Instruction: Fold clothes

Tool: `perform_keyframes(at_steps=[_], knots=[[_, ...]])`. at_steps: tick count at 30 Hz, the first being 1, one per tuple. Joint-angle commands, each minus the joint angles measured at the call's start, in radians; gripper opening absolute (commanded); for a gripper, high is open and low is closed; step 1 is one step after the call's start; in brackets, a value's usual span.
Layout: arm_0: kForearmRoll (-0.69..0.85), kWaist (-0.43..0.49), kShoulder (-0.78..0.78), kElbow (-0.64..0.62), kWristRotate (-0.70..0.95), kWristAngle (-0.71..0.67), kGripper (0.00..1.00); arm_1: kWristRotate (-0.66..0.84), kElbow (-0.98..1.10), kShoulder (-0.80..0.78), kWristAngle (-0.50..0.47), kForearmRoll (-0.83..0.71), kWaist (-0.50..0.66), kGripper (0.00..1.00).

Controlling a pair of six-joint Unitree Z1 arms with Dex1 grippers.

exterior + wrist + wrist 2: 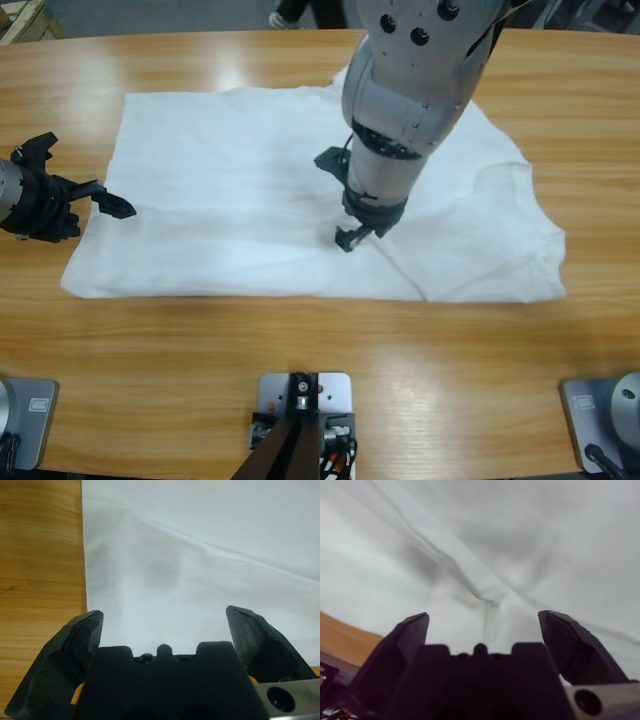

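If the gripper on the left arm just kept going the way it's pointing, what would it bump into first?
Probably the white T-shirt: the left gripper, jaws open, points across its edge, with only cloth ahead.

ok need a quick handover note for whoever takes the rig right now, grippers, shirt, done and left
Left gripper: open, empty, at the left edge of the white T-shirt, over the cloth's border.
Right gripper: open, empty, pointing down at a crease near the shirt's front middle; whether it touches the cloth cannot be told.
The shirt lies spread on the wooden table, mostly flat, with a ridge running toward the front right and some bunching at the right end.
Done: shirt laid out; no clear fold visible.
Left: grasp and make the folds.
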Motion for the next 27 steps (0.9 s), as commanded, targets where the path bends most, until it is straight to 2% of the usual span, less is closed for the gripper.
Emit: perform_keyframes(at_steps=[1, 3, 7, 9, 10, 14, 18, 27], knots=[[-0.011, 0.009, 0.036, 0.023, 0.010, 0.013, 0.964, 0.011, -0.009, 0.073, -0.043, 0.027, 0.014, 0.811], [-0.011, 0.009, 0.036, 0.023, 0.010, 0.013, 0.964, 0.011, -0.012, 0.078, -0.051, 0.033, 0.014, 0.725], [-0.011, 0.009, 0.037, 0.023, 0.011, 0.013, 0.964, 0.011, -0.018, 0.090, -0.064, 0.043, 0.014, 0.719], [-0.011, 0.009, 0.039, 0.023, 0.011, 0.013, 0.964, 0.010, -0.024, 0.093, -0.071, 0.048, 0.014, 0.563], [-0.011, 0.009, 0.039, 0.023, 0.011, 0.013, 0.964, 0.010, -0.027, 0.095, -0.075, 0.051, 0.014, 0.559], [-0.012, 0.009, 0.040, 0.023, 0.011, 0.013, 0.964, 0.010, -0.049, 0.105, -0.086, 0.068, 0.014, 0.345], [-0.015, 0.009, 0.045, 0.023, 0.011, 0.013, 0.964, 0.010, -0.064, 0.115, -0.091, 0.077, 0.014, 0.310], [-0.018, 0.009, 0.049, 0.023, 0.013, 0.013, 0.964, 0.010, -0.065, 0.124, -0.074, 0.078, 0.017, 0.315]])
